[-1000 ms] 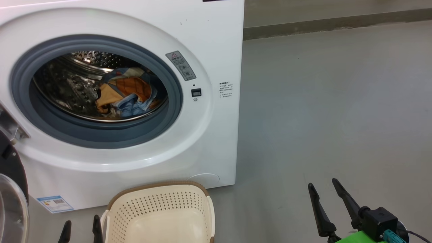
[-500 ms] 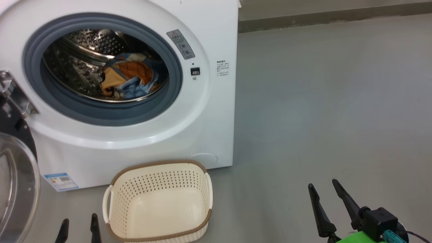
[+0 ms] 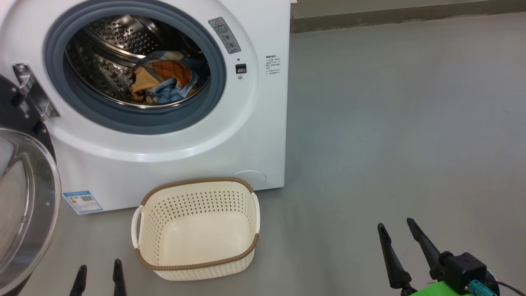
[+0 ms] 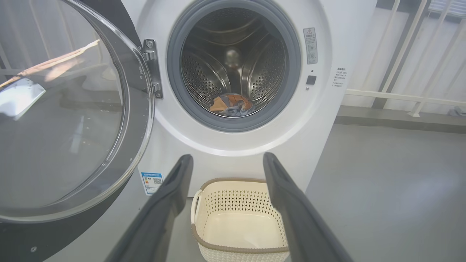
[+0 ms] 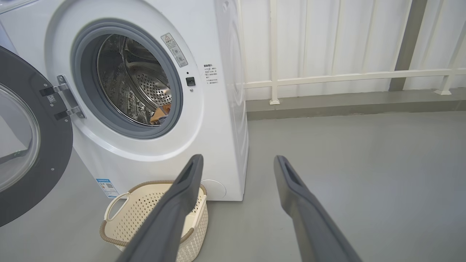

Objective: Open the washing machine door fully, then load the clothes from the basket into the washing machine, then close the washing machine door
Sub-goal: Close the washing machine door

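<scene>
Left gripper (image 3: 100, 265), spread wide and empty, sits just beside the perforated cream basket (image 3: 197, 203); right gripper (image 3: 394, 223), equally wide, stands well apart. Beyond, soft blue-and-orange clothes (image 3: 162, 78) lie in the washing machine (image 3: 172, 156), in its steel drum (image 3: 119, 37), its glossy round door (image 3: 24, 197) standing open

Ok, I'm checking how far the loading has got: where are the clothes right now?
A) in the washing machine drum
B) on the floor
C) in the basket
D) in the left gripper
A: the clothes lie bunched in the steel drum of the washing machine, and the basket in front of it has nothing inside.
</scene>
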Tool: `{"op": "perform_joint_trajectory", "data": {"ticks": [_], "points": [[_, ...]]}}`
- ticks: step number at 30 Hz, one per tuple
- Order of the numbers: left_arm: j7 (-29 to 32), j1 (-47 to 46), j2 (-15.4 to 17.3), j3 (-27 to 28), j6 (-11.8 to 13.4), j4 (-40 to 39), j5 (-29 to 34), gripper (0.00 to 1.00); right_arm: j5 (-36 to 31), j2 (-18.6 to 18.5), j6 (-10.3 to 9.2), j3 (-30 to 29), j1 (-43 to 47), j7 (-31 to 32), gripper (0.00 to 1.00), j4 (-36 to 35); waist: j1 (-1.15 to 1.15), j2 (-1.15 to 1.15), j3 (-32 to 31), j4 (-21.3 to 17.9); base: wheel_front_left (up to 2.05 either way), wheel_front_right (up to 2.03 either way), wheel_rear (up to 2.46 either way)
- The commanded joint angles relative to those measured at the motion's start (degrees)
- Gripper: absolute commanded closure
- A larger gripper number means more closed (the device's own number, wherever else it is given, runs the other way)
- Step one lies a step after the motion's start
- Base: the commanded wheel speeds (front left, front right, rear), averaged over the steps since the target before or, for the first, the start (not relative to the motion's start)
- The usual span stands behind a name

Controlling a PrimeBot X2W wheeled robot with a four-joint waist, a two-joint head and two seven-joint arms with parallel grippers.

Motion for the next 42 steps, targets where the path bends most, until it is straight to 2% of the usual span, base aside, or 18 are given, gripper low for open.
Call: {"op": "perform_joint_trajectory", "data": {"ticks": [1, 14, 20, 42], "points": [[-0.37, -2.79, 0.55, 1.79, -0.21, -1.47, -0.3, 0.0, 0.12, -0.17, 0.09, 1.46, -0.84, -0.27, 0.0, -1.54, 0.0, 0.0, -0.02, 0.05, 0.0, 0.0, 0.0], [-0.37, -2.86, 0.55, 1.66, -0.86, -1.44, -0.39, 0.0, -0.61, -0.17, 0.09, 1.54, -0.58, -0.27, 0.0, -1.82, 0.0, 0.0, 0.05, 0.6, 0.0, 0.0, 0.0], [-0.37, -3.05, 0.55, 1.71, -0.42, -1.17, -0.75, 0.0, -1.33, -0.17, 0.09, 1.49, -0.49, -0.27, 0.0, -2.41, 0.0, 0.0, 0.38, 2.26, 0.0, 0.0, 0.0], [-0.37, -2.68, 0.55, 3.09, 0.07, -0.78, -0.83, 0.0, -0.97, -0.17, 0.09, 2.5, 0.1, -0.27, 0.0, -3.03, 0.0, 0.0, -0.39, 17.16, 0.0, 0.0, 0.0]]}}
